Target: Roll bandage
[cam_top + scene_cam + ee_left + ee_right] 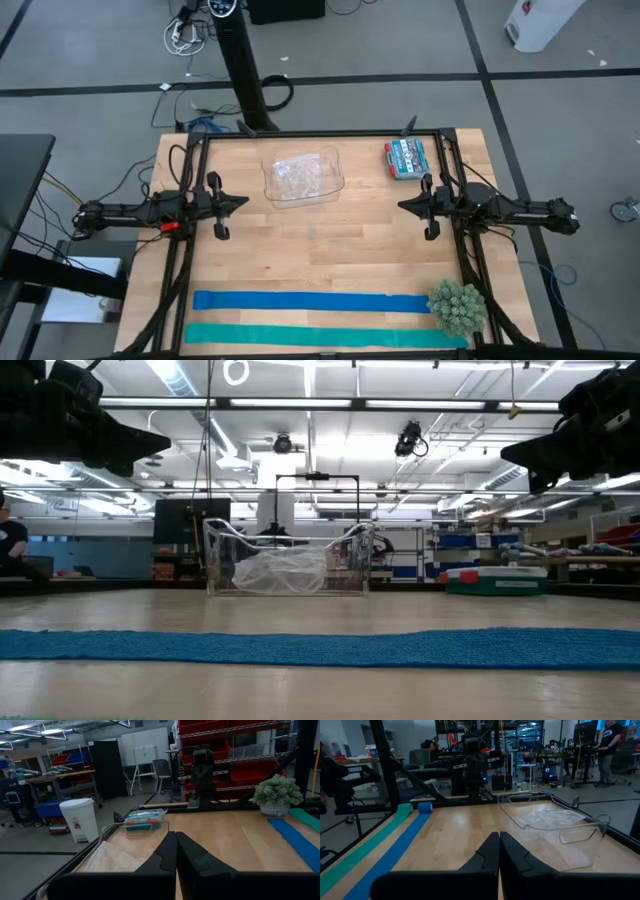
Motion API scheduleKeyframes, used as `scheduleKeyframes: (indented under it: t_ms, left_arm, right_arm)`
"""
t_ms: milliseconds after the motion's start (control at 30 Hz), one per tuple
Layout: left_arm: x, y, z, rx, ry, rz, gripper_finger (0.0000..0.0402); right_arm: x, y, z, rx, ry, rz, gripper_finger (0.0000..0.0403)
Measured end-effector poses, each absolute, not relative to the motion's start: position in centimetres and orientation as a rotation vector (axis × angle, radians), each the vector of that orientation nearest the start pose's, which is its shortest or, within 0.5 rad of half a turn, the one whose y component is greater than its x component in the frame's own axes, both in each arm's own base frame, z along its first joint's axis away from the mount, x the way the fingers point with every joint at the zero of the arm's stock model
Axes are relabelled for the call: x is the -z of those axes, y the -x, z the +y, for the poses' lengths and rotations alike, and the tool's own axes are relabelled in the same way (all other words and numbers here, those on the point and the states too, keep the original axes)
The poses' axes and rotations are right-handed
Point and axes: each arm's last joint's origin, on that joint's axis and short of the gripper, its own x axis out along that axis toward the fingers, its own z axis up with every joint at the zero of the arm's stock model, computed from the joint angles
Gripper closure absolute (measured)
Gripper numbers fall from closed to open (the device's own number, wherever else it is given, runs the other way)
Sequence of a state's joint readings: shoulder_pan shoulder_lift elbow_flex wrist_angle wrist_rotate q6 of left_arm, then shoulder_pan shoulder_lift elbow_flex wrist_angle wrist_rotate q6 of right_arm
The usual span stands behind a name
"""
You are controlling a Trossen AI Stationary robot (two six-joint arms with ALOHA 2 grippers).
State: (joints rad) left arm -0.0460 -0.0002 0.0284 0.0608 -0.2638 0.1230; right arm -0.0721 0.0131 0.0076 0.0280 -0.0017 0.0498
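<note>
Left gripper [243, 202]: fingers pressed together, empty, raised above the table's left middle. Right gripper [402, 206]: likewise closed on nothing, raised at the right middle, facing its twin.

Table [330, 245]: pale wood planks, smooth, dark frame round the edge.

Bandage [312, 301]: royal-blue strip, long and narrow, lying flat and fully unrolled along the near edge, well apart from both grippers; weave looks nubbly in the low view. To roll it well, I would judge one gripper should pinch an end and turn it over tightly while the other keeps the strip straight.

Teal strip [320, 335]: same shape, just beside the bandage, nearer the edge.

Clear plastic container [303, 176]: rigid, crumpled film inside.

Potted plant [458, 307]: bushy, possibly artificial, at the strips' right end.

Small boxed pack [406, 158]: far right corner.
</note>
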Motion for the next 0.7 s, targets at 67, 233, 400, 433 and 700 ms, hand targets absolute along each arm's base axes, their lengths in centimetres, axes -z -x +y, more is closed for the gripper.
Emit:
scheduleKeyframes:
  t_ms: [67, 233, 400, 433, 700]
  left_arm:
    - [-17.9, -9.5, 0.3, -0.206, -0.063, -0.082, 0.0396]
    - [-18.3, -9.4, 0.3, -0.184, 0.237, -0.154, 0.0396]
    - [-18.9, -9.3, 0.3, -0.143, 0.548, -0.245, 0.0396]
    - [-19.1, -9.3, 0.3, -0.130, 0.615, -0.264, 0.0396]
    - [-20.4, -8.9, 0.4, -0.034, 1.009, -0.429, 0.0396]
  right_arm:
    - [-16.8, -9.8, -0.7, 0.070, -0.049, -0.024, 0.0401]
    - [-16.8, -9.8, -0.7, 0.070, -0.049, -0.025, 0.0399]
    - [-16.8, -9.8, -0.7, 0.070, -0.049, -0.025, 0.0402]
    - [-16.8, -9.8, -0.7, 0.070, -0.049, -0.024, 0.0402]
    - [-16.9, -9.8, -0.7, 0.070, -0.048, -0.039, 0.0399]
